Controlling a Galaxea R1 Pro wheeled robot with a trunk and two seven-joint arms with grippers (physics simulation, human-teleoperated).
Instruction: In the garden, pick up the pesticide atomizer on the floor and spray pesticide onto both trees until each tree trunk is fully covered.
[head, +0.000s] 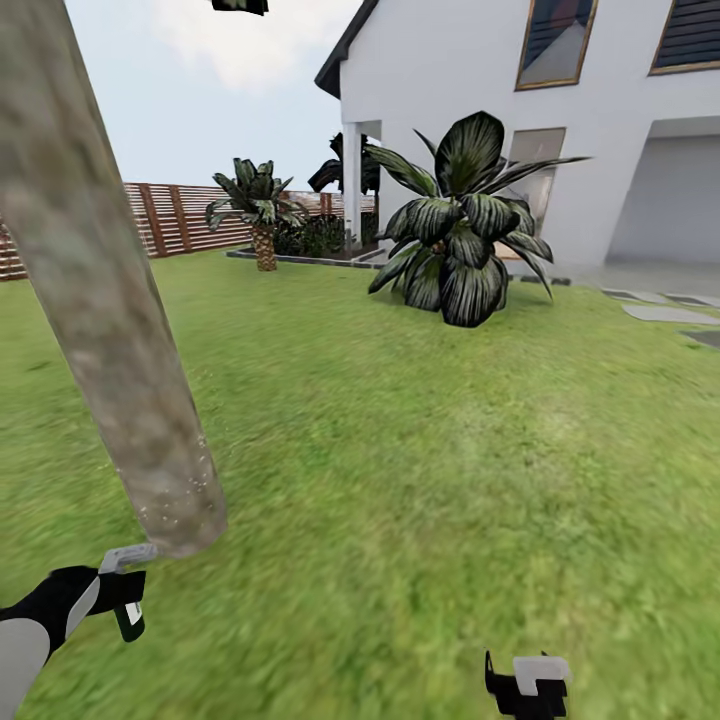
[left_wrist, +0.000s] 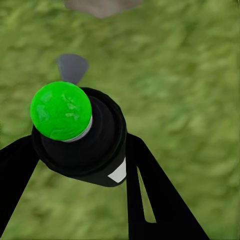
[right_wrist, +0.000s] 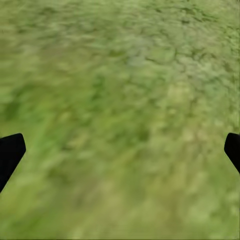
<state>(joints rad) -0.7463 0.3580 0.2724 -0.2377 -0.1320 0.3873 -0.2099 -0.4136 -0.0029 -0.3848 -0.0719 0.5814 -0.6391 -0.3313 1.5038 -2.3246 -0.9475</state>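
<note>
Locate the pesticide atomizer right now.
Head view, lower left: pesticide atomizer held in the left tool, nozzle next to the tree trunk base, above grass.

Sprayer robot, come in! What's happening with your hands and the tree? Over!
Left gripper shut on the pesticide atomizer, nozzle close to the tree trunk. Droplets speckle the trunk's base. Right gripper open over grass. Nothing blocking.

A green grass lawn (head: 420, 480) carries a mottled tree trunk (head: 110, 330), a broad-leaved dark plant (head: 460, 240) and a small palm (head: 262, 215).
</note>
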